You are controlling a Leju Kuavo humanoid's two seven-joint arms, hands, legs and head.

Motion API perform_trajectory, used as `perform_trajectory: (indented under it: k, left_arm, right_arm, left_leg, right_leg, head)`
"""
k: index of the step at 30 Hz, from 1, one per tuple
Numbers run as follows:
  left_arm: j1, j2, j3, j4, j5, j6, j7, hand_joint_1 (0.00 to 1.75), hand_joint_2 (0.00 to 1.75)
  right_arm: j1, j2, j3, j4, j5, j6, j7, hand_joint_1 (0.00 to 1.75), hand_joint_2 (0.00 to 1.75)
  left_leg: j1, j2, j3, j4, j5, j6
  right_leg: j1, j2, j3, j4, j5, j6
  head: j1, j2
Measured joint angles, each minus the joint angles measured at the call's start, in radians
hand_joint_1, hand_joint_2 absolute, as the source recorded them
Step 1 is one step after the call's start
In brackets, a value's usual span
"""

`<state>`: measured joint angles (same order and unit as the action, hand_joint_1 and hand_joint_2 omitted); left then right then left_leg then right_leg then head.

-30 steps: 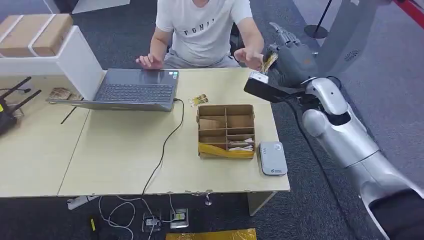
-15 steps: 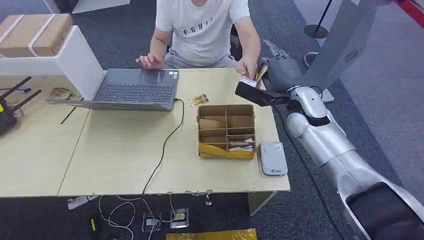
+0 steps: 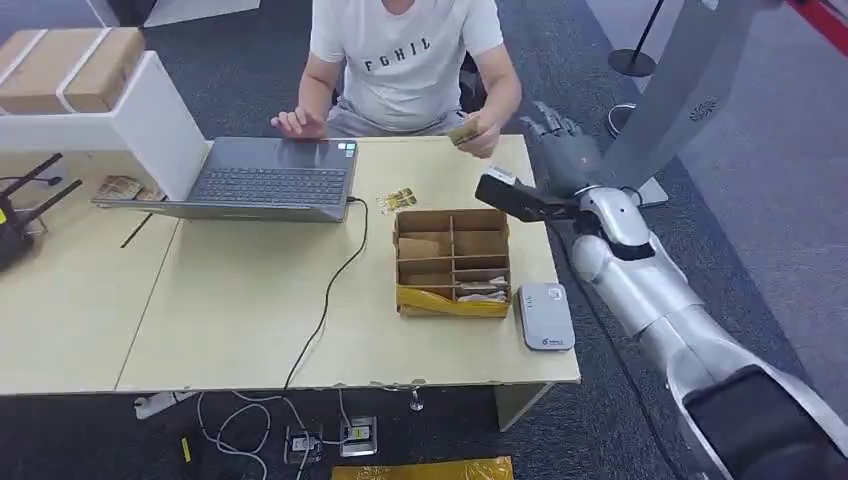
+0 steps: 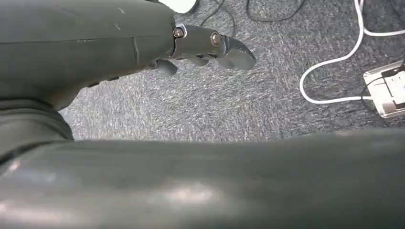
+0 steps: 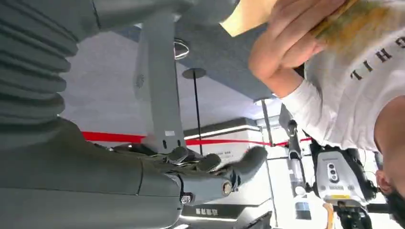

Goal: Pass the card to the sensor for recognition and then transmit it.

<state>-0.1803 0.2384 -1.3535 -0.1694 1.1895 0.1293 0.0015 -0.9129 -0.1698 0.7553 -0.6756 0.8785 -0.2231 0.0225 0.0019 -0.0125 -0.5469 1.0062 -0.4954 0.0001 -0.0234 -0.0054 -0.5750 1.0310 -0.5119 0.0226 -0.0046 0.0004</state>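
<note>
Now emptied, right hand (image 3: 562, 150) by the bench (image 3: 250, 300) corner, fingers (image 3: 545, 120) spread apart, where half a second ago held the card (image 3: 463, 131). Card gone over to the person's hand (image 3: 478, 135), pinched above the bench's far edge. Left hand (image 4: 200, 45) hanging over the floor, fingers loosely apart, gripping nothing.

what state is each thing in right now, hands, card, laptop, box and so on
card: held in the person's hand, above the table's far edge
right hand: holds nothing, fingers apart, raised beside the table
left hand: holds nothing, hanging over the carpet
laptop: lid open, cable plugged in
divided box: open-topped, items in some compartments
card reader: flat on the table, beside the box
</note>
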Motion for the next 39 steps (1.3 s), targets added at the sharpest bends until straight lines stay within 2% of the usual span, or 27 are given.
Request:
perform_trajectory:
  k: [1,2,5,9,13,16,21,26,30,33,39]
  left_arm:
    - [0.003,0.0,0.0,0.0,0.004,0.001,-0.002,0.0,0.0]
    - [0.007,0.0,0.0,0.0,0.008,0.003,-0.002,0.0,0.0]
    - [0.018,0.0,0.0,0.0,0.022,0.008,-0.002,0.0,0.0]
    - [0.031,0.0,0.0,0.0,0.034,0.014,-0.001,0.0,0.0]
    - [0.036,0.0,0.0,0.0,0.048,0.028,0.008,0.0,0.0]
    - [0.036,-0.001,0.0,0.0,0.057,0.034,0.008,0.0,0.0]
    - [0.036,-0.006,0.0,0.0,0.068,0.043,0.0,0.0,0.0]
    - [0.035,-0.011,0.0,0.0,0.071,0.052,-0.003,0.0,0.0]
    - [0.035,-0.014,0.0,0.0,0.071,0.06,0.005,0.0,0.0]
    - [0.034,-0.014,0.0,0.0,0.077,0.064,0.019,0.0,0.0]
    - [0.033,-0.014,0.001,0.0,0.082,0.067,0.027,0.0,0.0]
  right_arm:
    - [0.005,0.0,-0.003,0.0,-0.005,0.005,0.001,0.0,0.0]
    - [0.014,-0.001,-0.008,-0.003,-0.013,0.011,0.01,0.0,1.75]
    - [0.076,-0.025,-0.028,-0.067,-0.053,0.042,0.087,0.0,1.75]
    - [0.194,-0.103,-0.065,-0.234,-0.103,0.105,0.205,0.0,1.75]
    - [0.298,-0.2,-0.091,-0.446,-0.087,0.191,0.28,0.0,1.75]
    - [0.35,-0.26,-0.102,-0.583,-0.083,0.211,0.322,0.0,1.75]
    - [0.407,-0.329,-0.107,-0.767,-0.083,0.21,0.343,0.0,1.75]
    - [0.469,-0.34,-0.102,-0.849,-0.059,0.159,0.351,0.0,1.75]
    - [0.497,-0.333,-0.086,-0.857,-0.057,0.107,0.334,0.0,1.75]
    - [0.509,-0.307,-0.065,-0.842,-0.06,0.066,0.315,0.0,1.75]
    - [0.508,-0.256,-0.027,-0.781,-0.095,0.055,0.298,0.0,1.75]
  left_leg:
    - [0.0,0.0,0.001,0.0,0.0,0.0]
    - [0.0,0.0,0.001,0.0,0.0,0.0]
    - [0.0,0.0,0.002,0.0,0.0,0.0]
    - [0.0,0.0,0.002,0.0,-0.001,0.0]
    - [0.0,0.002,0.001,0.0,-0.001,0.0]
    - [0.0,0.003,0.002,0.0,-0.002,0.0]
    - [0.0,0.004,0.003,0.0,-0.002,0.0]
    - [0.001,0.004,0.003,0.0,-0.002,0.0]
    - [0.001,0.004,0.002,0.0,-0.002,0.0]
    - [0.001,0.004,0.002,0.0,-0.002,0.0]
    - [0.001,0.004,0.002,0.0,-0.001,0.0]
  right_leg:
    - [0.0,0.0,0.0,0.0,0.0,0.0]
    - [0.0,0.0,0.0,0.0,0.0,0.0]
    - [0.001,-0.001,0.001,-0.001,0.0,0.0]
    - [0.0,0.0,0.001,-0.001,0.0,0.0]
    - [0.0,0.001,0.001,-0.002,0.0,0.0]
    - [0.0,0.002,0.001,-0.001,0.0,0.0]
    - [0.0,0.003,0.001,-0.001,0.0,0.0]
    - [0.001,0.003,0.001,-0.001,0.0,0.0]
    - [0.001,0.003,0.001,-0.001,0.0,0.0]
    - [0.001,0.003,0.001,-0.001,0.0,0.0]
    - [0.001,0.002,0.001,-0.001,0.0,0.0]
  head:
    - [0.0,0.0]
    - [0.0,0.0]
    - [0.0,0.0]
    - [0.0,0.0]
    - [0.0,0.0]
    - [0.0,0.0]
    - [-0.001,0.0]
    - [-0.001,0.0]
    - [0.0,0.0]
    - [-0.001,0.0]
    - [0.0,0.0]
